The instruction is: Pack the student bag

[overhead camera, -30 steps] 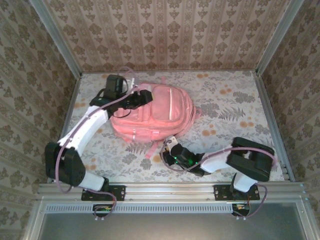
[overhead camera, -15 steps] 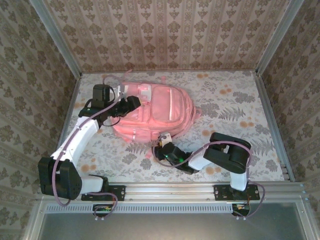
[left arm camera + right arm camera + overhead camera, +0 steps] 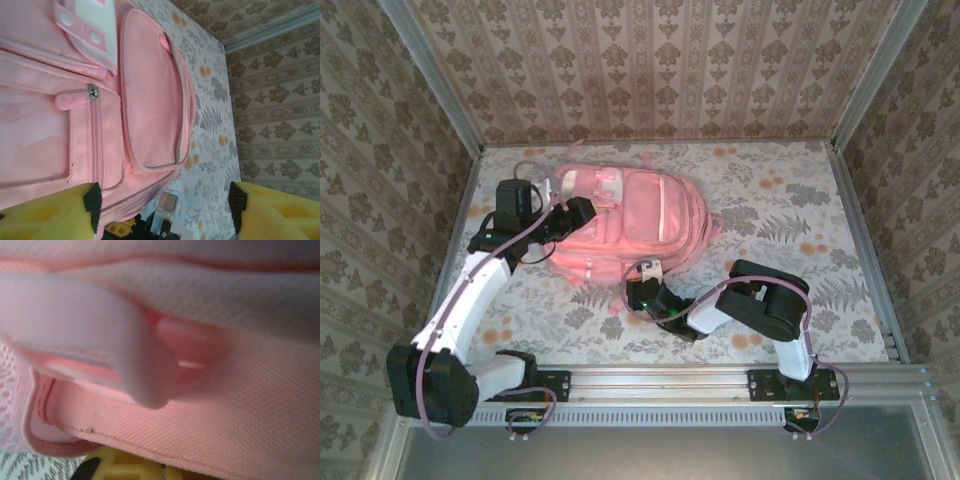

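The student bag (image 3: 640,215), a large pink backpack, lies flat at the back left of the table. Over its left side my left gripper (image 3: 582,213) stands open; in the left wrist view its yellow fingers (image 3: 92,205) are spread wide above the bag's zip pockets (image 3: 150,100), holding nothing. My right gripper (image 3: 642,280) is at the bag's near edge. In the right wrist view its yellow fingers (image 3: 130,467) are together, their tips hidden under pink fabric (image 3: 225,400) and a pale strap (image 3: 100,330).
The table's floral cloth (image 3: 790,230) has free room to the right of the bag and in front of it. Wallpapered walls close in three sides. A metal rail (image 3: 660,380) runs along the near edge.
My left gripper drew back to the left over the bag's top and opened wider. My right gripper slid left to the bag's near edge and shut there.
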